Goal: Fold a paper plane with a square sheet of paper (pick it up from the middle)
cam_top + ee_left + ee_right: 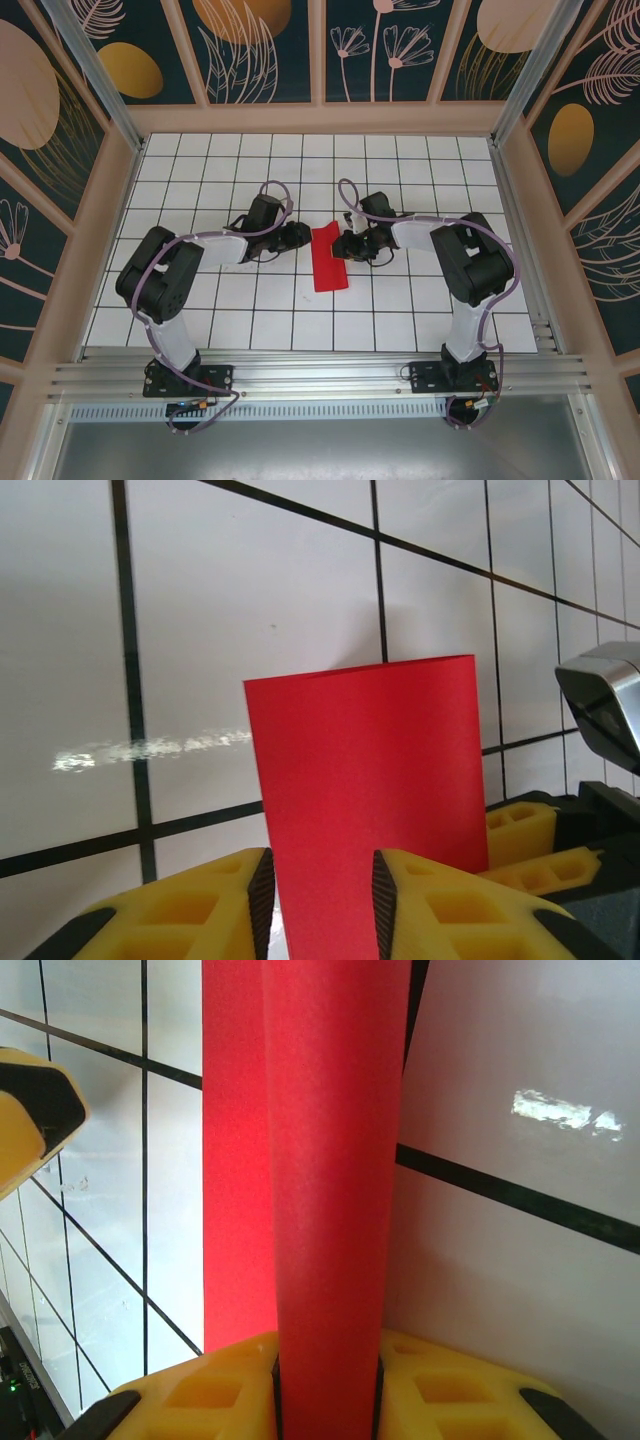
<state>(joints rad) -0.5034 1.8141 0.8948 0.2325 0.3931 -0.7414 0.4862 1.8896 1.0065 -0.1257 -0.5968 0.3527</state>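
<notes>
The square sheet of paper [328, 260] is bright red and lies as a narrow folded strip in the middle of the white grid table [400, 310], between the two arms. My left gripper [305, 237] is low at its upper left edge. In the left wrist view its yellow fingers [430, 900] stand apart over the paper [370, 770], which is wider than the gap and runs on past the right finger. My right gripper [342, 245] is at the paper's upper right edge. In the right wrist view a raised red fold [330, 1160] fills the gap between both pads of that gripper [327, 1390].
Wooden walls with dark floral panels [250, 50] fence the table on three sides. An aluminium rail [320, 375] carries the arm bases at the near edge. The right gripper's yellow fingers [530, 845] show close beyond the paper in the left wrist view.
</notes>
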